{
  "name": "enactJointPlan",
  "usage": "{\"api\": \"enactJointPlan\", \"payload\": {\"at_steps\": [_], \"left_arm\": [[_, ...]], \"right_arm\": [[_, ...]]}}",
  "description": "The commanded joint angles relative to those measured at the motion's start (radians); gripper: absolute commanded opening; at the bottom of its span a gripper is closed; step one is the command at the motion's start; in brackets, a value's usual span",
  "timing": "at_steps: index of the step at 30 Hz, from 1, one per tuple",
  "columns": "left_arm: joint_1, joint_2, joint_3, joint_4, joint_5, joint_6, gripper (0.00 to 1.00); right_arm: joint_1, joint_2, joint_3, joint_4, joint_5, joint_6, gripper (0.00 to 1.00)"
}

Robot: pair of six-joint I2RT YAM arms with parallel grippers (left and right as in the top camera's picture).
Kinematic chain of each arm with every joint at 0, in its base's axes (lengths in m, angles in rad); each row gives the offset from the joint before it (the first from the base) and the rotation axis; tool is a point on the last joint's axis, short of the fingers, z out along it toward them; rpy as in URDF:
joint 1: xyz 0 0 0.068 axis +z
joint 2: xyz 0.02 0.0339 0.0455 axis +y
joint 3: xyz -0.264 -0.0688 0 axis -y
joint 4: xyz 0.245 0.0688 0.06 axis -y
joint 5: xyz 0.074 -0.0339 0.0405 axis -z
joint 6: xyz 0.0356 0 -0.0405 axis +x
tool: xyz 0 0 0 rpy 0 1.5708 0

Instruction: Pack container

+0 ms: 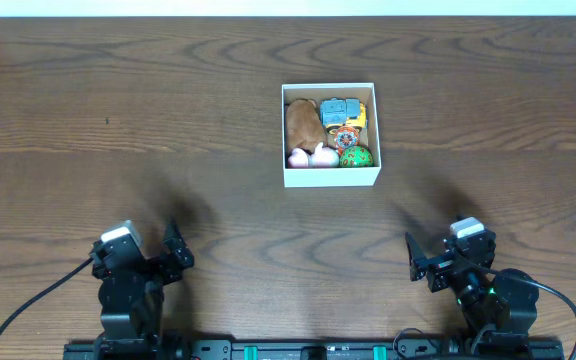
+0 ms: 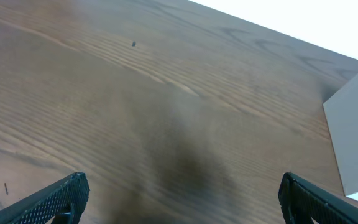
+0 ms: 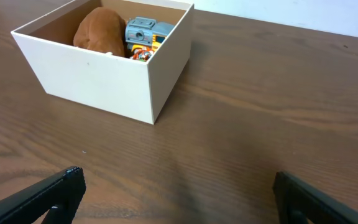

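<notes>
- Container (image 1: 330, 177) at mid-table, well apart from both arms; packed with brown plush (image 1: 303, 125), blue toy (image 1: 339, 110), green ball (image 1: 357, 156); print too small to read.
- Left gripper (image 1: 176, 255), right gripper (image 1: 420, 262): fingers spread wide, holding nothing, low over wood table (image 1: 88, 150).

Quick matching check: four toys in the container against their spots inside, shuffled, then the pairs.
Things:
1 brown toy
2 blue toy
3 green ball
4 pink toy

Spots in the container, from the robot's side:
A near-left corner
B far-right part
C near-right corner
D far-left part

Pairs: 1-D, 2-B, 3-C, 4-A
</notes>
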Motion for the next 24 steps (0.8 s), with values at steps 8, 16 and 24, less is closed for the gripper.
{"api": "enactJointPlan", "payload": {"at_steps": [8,16,24], "left_arm": [[-0.004,-0.042,-0.042,0.008,0.003,-0.014,0.98],[-0.005,-0.06,-0.064,0.012,0.003,-0.013,0.98],[-0.004,-0.06,-0.114,0.012,0.003,-0.033,0.98]], "right_arm": [[0.01,-0.007,-0.006,0.002,-0.004,-0.004,0.99],[0.01,-0.007,-0.006,0.002,-0.004,-0.004,0.99],[0.01,-0.007,-0.006,0.002,-0.004,-0.004,0.99]]}}
